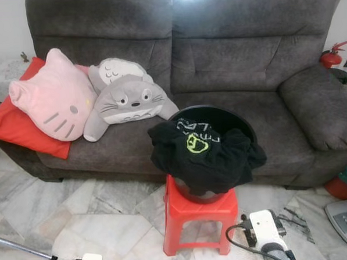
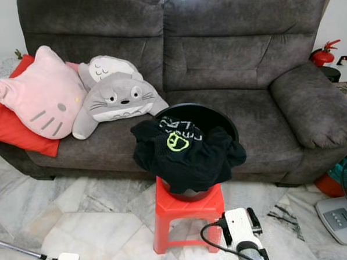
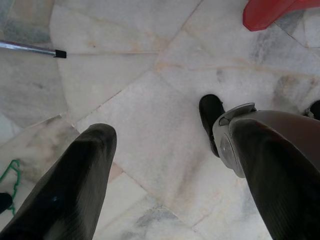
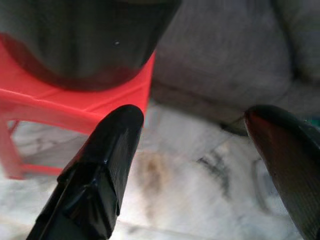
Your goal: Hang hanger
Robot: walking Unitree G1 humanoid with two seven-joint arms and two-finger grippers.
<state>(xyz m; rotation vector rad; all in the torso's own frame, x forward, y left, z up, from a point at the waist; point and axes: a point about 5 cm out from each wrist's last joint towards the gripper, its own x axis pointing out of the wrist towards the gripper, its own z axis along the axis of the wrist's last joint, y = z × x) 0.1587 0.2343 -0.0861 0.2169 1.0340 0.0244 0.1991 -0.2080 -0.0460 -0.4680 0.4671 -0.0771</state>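
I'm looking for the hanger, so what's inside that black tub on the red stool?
A black garment with green print fills the tub and spills over its front rim. Whatever lies beneath it is covered.

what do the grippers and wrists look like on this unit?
Left gripper: two long, rounded black fingers with a matte, slightly dusty sheen. Right gripper: the same glossy black fingers, one with a faceted, tape-like wrap near its base. In the eye views the right wrist carries a white boxy module with black fittings and a looping black cable.
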